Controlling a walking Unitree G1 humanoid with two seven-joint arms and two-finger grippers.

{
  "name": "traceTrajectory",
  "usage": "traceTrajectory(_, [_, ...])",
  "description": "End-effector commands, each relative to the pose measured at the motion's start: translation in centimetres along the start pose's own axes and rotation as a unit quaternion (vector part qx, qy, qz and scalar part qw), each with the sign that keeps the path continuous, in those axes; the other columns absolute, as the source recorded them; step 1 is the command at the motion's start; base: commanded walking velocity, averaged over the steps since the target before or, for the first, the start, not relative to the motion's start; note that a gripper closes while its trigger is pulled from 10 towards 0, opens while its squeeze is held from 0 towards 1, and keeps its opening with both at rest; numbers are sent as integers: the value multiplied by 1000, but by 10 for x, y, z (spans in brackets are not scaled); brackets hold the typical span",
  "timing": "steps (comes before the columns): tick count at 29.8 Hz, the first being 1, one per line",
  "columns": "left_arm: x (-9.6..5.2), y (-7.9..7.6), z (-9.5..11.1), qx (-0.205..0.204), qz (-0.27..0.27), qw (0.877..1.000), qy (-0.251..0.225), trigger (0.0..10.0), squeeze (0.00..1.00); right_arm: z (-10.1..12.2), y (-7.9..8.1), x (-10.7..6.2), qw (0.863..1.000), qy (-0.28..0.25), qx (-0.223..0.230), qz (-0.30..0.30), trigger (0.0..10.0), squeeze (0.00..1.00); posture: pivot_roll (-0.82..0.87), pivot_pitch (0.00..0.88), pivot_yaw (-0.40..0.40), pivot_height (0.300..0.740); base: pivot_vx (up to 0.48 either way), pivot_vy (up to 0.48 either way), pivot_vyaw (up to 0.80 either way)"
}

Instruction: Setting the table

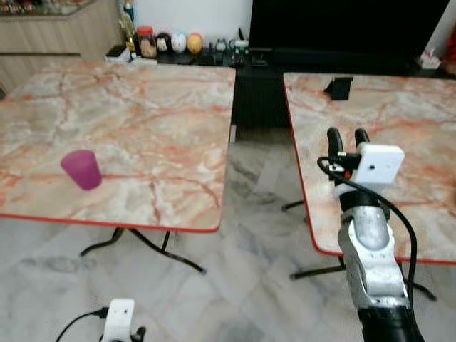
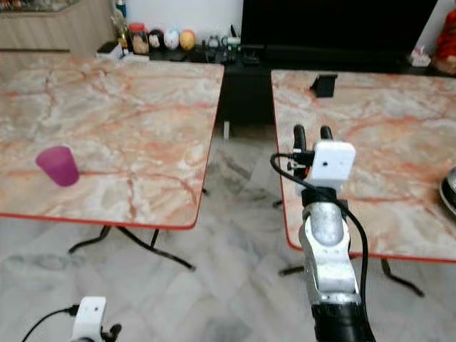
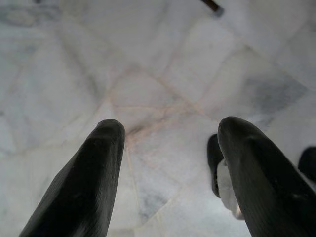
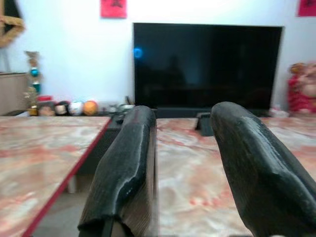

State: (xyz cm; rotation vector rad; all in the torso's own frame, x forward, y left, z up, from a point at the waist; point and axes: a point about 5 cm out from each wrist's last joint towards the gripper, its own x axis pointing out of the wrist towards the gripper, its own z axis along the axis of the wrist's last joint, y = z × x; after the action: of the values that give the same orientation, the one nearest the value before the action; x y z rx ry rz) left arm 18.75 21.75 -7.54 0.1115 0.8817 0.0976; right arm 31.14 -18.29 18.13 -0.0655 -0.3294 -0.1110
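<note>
A magenta cup (image 1: 82, 169) stands upright on the left marble table (image 1: 142, 114), near its front left. My right gripper (image 1: 348, 137) is raised over the left edge of the right marble table (image 1: 399, 121), pointing towards the far wall. It is open with nothing between its fingers (image 4: 126, 168). A dark dish rim (image 2: 450, 189) shows at the right table's far right edge. My left arm (image 1: 117, 317) hangs low by the floor, its gripper (image 3: 170, 163) open and empty over the tiles.
A small black stand (image 1: 339, 87) sits at the back of the right table. A floor gap (image 1: 260, 185) separates the tables, crossed by black table legs (image 1: 142, 246). Behind stand a large TV (image 1: 342, 25), a low shelf with jars and ornaments (image 1: 171, 43), and a wooden cabinet (image 1: 50, 32).
</note>
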Motion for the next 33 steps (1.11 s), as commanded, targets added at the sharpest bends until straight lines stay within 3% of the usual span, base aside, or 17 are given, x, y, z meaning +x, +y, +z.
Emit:
traceTrajectory(1, [0, -2, -1, 2, -4, 1000, 3, 10000, 0, -3, -5, -1, 1000, 8, -2, -8, 10000, 0, -15, 0, -17, 740, 0, 0, 0])
traceTrajectory(10, [0, -2, -1, 2, -3, 1000, 3, 10000, 0, -2, -3, -1, 1000, 6, -6, -1, 10000, 0, -15, 0, -15, 740, 0, 260, 365])
traceTrajectory(17, [0, -2, 0, 3, -3, 1000, 2, 10000, 0, -4, -4, -1, 1000, 10, 5, -6, 10000, 0, -13, 0, -14, 740, 0, 332, 0])
traceTrajectory(22, [0, -2, 0, 6, -4, 1000, 2, 10000, 0, -7, -6, -2, 1000, 17, 3, -11, 10000, 0, -13, 0, -12, 740, 0, 0, 0])
traceTrajectory(30, [0, -2, 0, 8, -6, 1000, 2, 10000, 0, -28, -13, -7, 997, 67, 23, -37, 10000, 0, -11, 0, -12, 740, 0, 0, 0])
traceTrajectory(33, [0, -2, 0, 7, -6, 1000, 2, 10000, 0, -51, -17, -15, 992, 116, 23, -45, 10000, 0, -9, 0, -12, 740, 0, 0, 0])
